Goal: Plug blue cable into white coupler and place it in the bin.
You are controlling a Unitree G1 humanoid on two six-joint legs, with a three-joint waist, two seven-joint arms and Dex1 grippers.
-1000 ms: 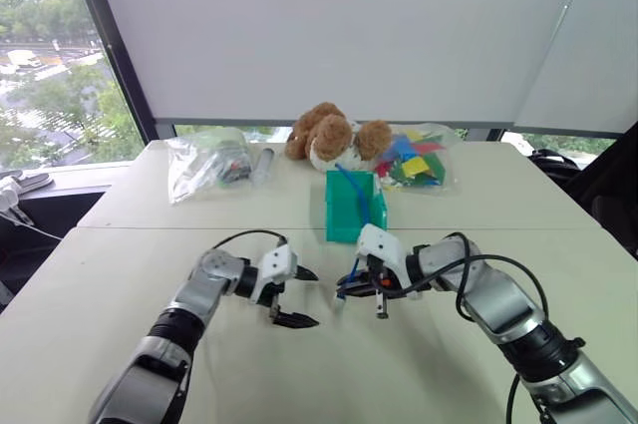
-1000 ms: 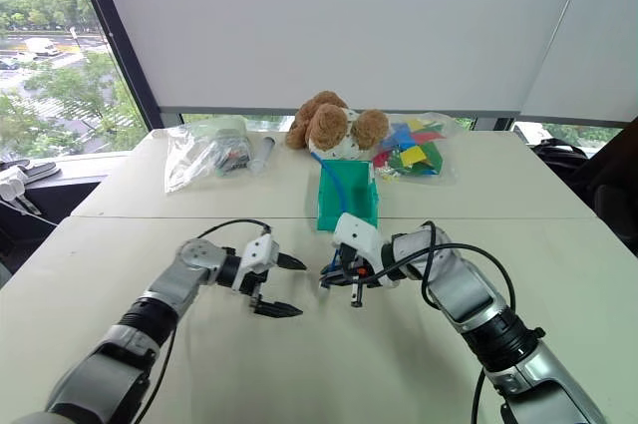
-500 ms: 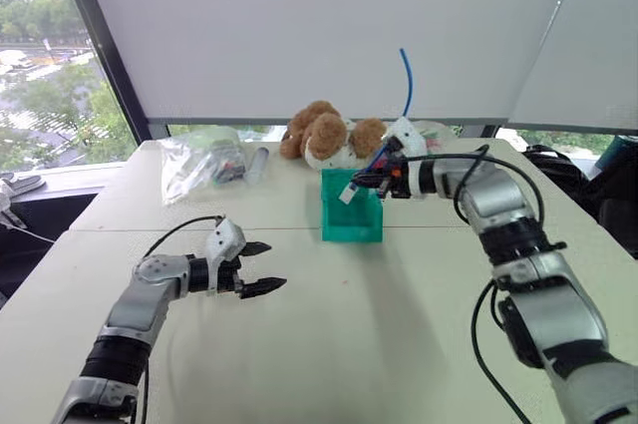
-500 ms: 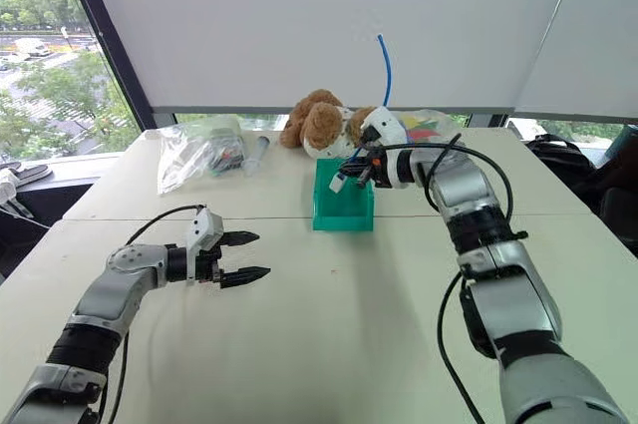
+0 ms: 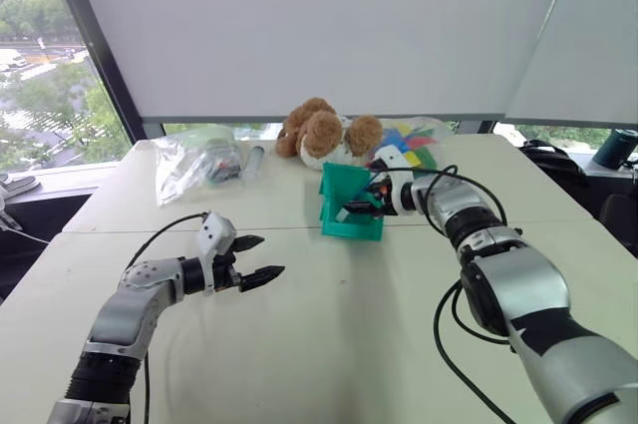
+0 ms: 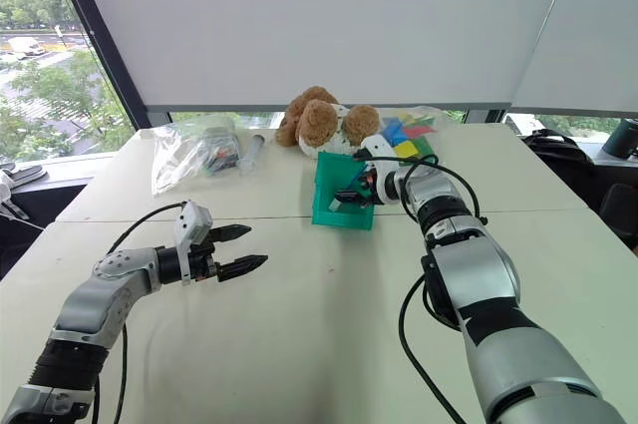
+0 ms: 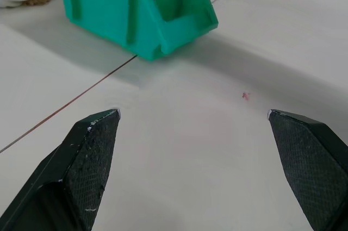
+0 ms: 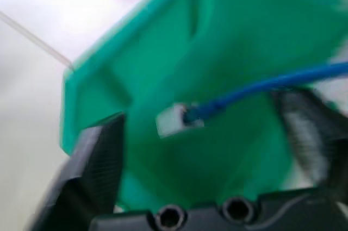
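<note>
right gripper (image 8: 201, 149) has swung up from the middle of the table and now sits at the mouth of the bin (image 5: 344, 195), centre of the head view, and the blue loop that stood high over it half a second ago is gone from the air. the blue cable (image 8: 261, 87) now lies inside the bin, its long axis running from the gripper's side down toward the bin's floor, and the white coupler (image 8: 173, 119) leads at the low end. in the right wrist view it lies between the two black fingers (image 8: 98, 160) with green showing on both sides, so the jaws are spread wide and nothing is pinched; whether a finger brushes the cable i cannot tell.

just behind the bin sits a brown plush toy (image 5: 324, 133). a bag of coloured pieces (image 5: 414, 143) lies right of that, a clear bag (image 5: 194, 160) at upper left. none of it blocks the bin's low front.

left gripper (image 5: 257, 258) has pulled back to the lower left of the frame, well apart from the bin. its fingers are splayed, empty, above bare table (image 7: 217, 149).
</note>
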